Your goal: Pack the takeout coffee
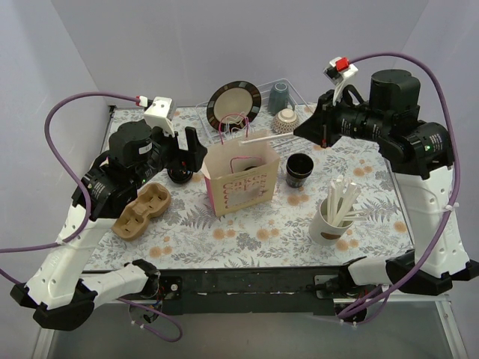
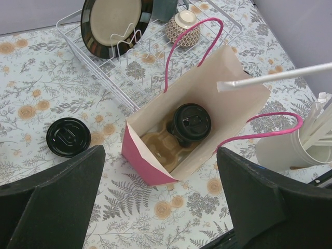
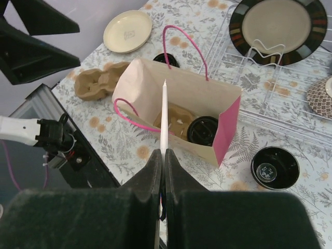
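Pinching white stick [image 3: 164, 119] tight in right gripper [image 3: 162, 155] over paper bag [image 3: 155, 78]; holding left gripper [image 2: 160, 155] wide and empty, left of bag. Showing one lidded cup [image 2: 191, 122] inside bag, loose lid left of bag, open cup [image 1: 299, 170] right of bag.

Paper bag [image 2: 207, 91]: matt kraft, pink sides. Lidded cup [image 2: 192, 122] inside: glossy black plastic lid. Pulp carrier [image 1: 142, 212] near left edge of table [image 1: 254, 243]: rough, matt. Thin stick [image 3: 164, 119]: white, matt.

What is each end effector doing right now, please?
Left end effector: open, holding nothing.
Right end effector: closed on a thin white stick.
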`<state>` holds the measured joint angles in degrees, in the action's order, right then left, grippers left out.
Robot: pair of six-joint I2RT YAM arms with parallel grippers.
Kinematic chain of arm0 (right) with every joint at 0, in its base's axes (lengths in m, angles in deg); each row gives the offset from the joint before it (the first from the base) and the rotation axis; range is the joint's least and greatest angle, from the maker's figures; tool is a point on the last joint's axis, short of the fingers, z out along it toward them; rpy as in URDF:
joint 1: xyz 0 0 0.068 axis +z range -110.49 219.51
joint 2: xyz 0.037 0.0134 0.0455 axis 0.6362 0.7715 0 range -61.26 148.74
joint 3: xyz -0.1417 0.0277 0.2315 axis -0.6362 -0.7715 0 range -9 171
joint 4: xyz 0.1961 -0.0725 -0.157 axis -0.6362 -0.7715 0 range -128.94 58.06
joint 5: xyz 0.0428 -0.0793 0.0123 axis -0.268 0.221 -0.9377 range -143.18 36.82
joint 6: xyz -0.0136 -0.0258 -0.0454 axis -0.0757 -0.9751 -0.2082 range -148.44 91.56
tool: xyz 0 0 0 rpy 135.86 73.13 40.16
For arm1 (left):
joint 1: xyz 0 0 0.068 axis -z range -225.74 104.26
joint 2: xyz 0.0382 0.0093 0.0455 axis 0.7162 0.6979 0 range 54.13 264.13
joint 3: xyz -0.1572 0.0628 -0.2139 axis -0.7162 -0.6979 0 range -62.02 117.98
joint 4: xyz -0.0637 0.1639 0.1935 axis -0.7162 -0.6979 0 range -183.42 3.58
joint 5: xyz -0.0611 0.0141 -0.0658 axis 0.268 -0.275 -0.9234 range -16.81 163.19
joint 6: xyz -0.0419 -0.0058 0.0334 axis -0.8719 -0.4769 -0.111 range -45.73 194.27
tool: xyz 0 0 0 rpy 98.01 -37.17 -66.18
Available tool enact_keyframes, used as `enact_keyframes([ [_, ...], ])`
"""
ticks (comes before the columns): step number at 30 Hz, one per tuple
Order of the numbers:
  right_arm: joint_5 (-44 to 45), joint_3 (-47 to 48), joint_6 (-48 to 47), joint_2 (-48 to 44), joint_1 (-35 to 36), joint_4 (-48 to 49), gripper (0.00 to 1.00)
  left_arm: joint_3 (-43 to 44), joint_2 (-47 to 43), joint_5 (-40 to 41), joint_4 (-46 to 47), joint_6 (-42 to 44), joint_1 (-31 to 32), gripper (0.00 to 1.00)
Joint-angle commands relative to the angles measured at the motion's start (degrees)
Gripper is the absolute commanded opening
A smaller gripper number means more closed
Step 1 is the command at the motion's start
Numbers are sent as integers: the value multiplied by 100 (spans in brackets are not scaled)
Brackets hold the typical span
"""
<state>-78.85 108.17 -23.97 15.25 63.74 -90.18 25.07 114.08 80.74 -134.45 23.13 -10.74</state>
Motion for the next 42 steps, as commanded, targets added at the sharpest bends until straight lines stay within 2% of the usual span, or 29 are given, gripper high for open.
enact_keyframes([
  [1,-176,-1,-298,-75,266,-311,1,177,-114,36,-48,95,15,89],
  [4,210,60,-306,83,740,-250,1,159,-149,62,-110,104,15,89],
  [9,1160,430,-289,908,1478,-161,3,36,-211,62,-66,-54,15,89],
  [10,1239,421,-245,1014,1514,-135,6,19,-228,71,-66,-81,15,89],
  [17,1959,473,-8,1813,1857,85,9,-245,-387,176,-5,-230,15,90],
  [23,2276,957,133,2394,2182,-12,14,-421,-475,220,48,-362,15,90],
  [27,2154,1037,422,2562,2401,110,19,-491,-519,299,57,-380,15,90],
  [30,2023,1019,607,2623,2464,295,31,-588,-563,335,92,-380,15,90],
  [34,1760,975,783,2659,2490,339,40,-640,-554,343,162,-380,15,90],
  [42,1995,1044,1064,2263,2464,629,42,-579,-527,265,329,-327,15,91],
])
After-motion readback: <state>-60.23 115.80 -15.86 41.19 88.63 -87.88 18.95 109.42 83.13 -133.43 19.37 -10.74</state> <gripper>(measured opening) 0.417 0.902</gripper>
